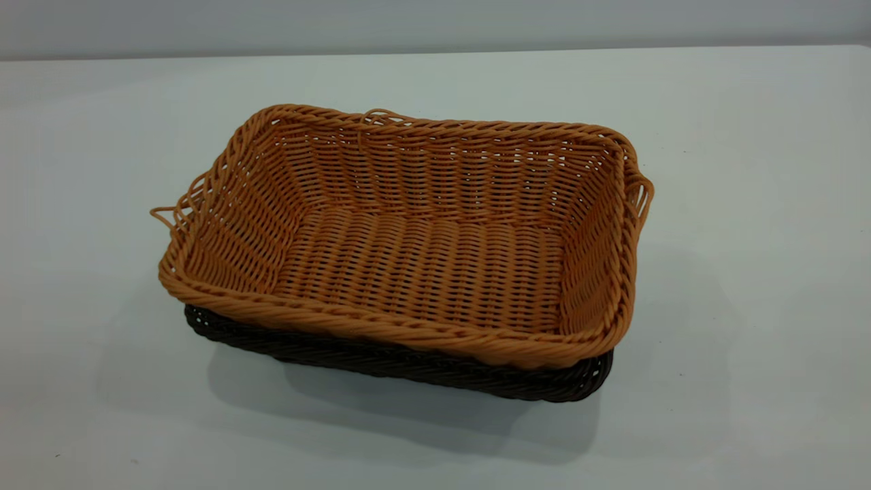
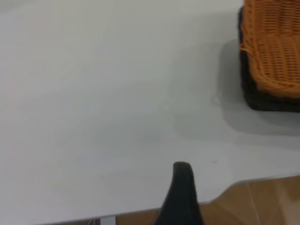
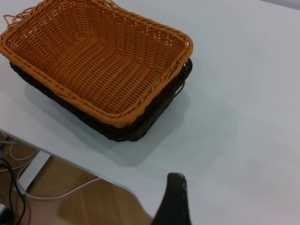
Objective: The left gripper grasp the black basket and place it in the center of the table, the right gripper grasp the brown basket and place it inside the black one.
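Observation:
The brown basket (image 1: 422, 265) sits nested inside the black basket (image 1: 408, 364) on the white table (image 1: 748, 204), near its middle. Only the black basket's rim and lower wall show under it. Both baskets also show in the left wrist view, brown (image 2: 274, 51) over black (image 2: 267, 101), and in the right wrist view, brown (image 3: 98, 61) over black (image 3: 140, 126). Neither gripper shows in the exterior view. One black finger (image 2: 182, 192) of my left gripper hangs near the table's edge, far from the baskets, holding nothing. One black finger (image 3: 174, 201) of my right gripper hangs over bare table, apart from the baskets, holding nothing.
The table's edge (image 2: 234, 185) and wooden floor (image 2: 262, 206) show in the left wrist view. The table's edge also shows in the right wrist view (image 3: 70, 161), with cables (image 3: 14, 187) on the floor below it. Bare tabletop lies all round the baskets.

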Motion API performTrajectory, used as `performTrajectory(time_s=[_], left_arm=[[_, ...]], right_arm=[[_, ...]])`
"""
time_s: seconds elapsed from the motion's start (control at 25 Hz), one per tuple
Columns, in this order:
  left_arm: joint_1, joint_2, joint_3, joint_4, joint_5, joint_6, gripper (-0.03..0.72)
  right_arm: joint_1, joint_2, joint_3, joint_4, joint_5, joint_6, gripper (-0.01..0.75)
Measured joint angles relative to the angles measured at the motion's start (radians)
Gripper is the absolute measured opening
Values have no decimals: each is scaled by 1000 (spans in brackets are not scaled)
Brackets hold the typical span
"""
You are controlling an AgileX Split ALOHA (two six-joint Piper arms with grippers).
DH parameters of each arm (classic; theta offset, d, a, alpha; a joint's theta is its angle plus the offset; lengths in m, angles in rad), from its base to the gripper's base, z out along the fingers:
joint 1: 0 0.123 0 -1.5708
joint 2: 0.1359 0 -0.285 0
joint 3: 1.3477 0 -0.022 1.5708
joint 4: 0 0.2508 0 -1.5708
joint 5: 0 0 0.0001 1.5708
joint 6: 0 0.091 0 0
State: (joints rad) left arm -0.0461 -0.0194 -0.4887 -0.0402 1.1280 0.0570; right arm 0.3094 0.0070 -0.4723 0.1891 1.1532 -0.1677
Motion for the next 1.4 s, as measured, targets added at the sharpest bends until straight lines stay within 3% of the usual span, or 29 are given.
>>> performTrajectory(time_s=[0.16, 0.76, 0.84, 1.16, 1.4], left_arm=[[33, 0, 2, 1, 0, -1, 568], [34, 0, 2, -1, -6, -1, 568], [34, 0, 2, -1, -6, -1, 568], [34, 0, 2, -1, -6, -1, 568], [34, 0, 2, -1, -6, -2, 568]], right_arm=[[0, 0, 0, 0, 0, 0, 586], [-6, 0, 0, 1, 0, -1, 584], [-49, 0, 0, 3, 0, -1, 584], [-351, -20, 0, 2, -1, 1, 584], [-402, -23, 0, -32, -2, 70, 584]])
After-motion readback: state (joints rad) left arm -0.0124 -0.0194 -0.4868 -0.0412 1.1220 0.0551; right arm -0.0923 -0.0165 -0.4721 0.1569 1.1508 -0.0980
